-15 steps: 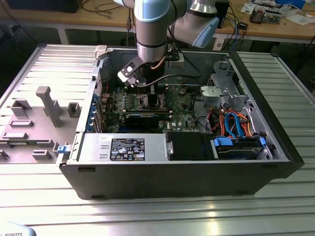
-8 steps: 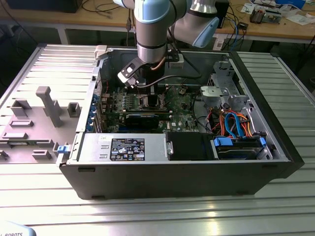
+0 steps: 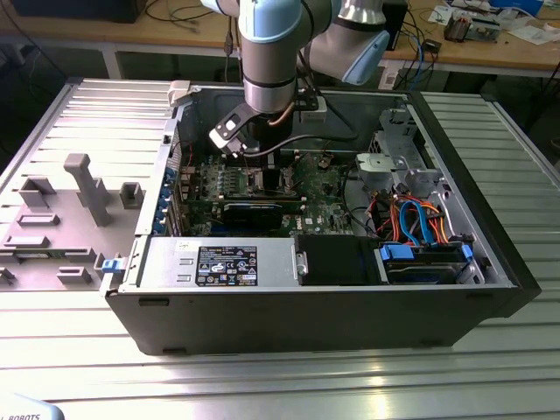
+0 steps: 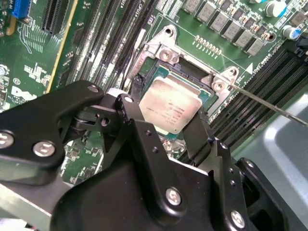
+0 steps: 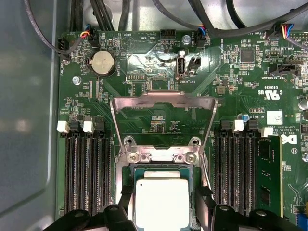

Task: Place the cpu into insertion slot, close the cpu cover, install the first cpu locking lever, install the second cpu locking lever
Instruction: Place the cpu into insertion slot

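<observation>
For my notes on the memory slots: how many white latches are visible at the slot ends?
4 white latches: in the first wrist view, two on one side of the open cpu cover and two on the other. The hand may hide more.

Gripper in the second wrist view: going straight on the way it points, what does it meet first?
The cpu, lying right under the gripper at the insertion slot. The cpu cover is open and out of that line. Depth is unclear, so I can't say whether they touch yet.
</observation>
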Robot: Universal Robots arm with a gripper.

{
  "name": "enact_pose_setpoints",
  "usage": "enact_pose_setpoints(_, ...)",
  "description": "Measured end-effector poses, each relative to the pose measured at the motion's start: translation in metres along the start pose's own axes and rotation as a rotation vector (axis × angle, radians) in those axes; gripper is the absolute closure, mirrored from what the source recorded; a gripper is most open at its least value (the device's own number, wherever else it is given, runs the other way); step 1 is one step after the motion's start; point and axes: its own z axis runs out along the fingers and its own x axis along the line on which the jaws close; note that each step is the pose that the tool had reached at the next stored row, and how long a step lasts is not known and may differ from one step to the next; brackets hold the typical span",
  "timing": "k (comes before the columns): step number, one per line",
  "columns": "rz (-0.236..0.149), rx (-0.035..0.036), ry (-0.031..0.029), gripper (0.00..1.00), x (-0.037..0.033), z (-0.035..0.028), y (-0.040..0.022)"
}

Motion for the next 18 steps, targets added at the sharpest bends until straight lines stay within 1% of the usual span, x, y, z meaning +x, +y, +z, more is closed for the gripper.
enact_pose_setpoints(6,0.000,0.0000,0.0000,0.38,-0.0002,0.0001,0.0002)
enact_pose_setpoints(10,0.004,0.0000,-0.0003,0.38,-0.0009,0.0003,0.0027)
enact_pose_setpoints(18,0.011,-0.0002,-0.0006,0.38,-0.0021,0.0013,0.0027)
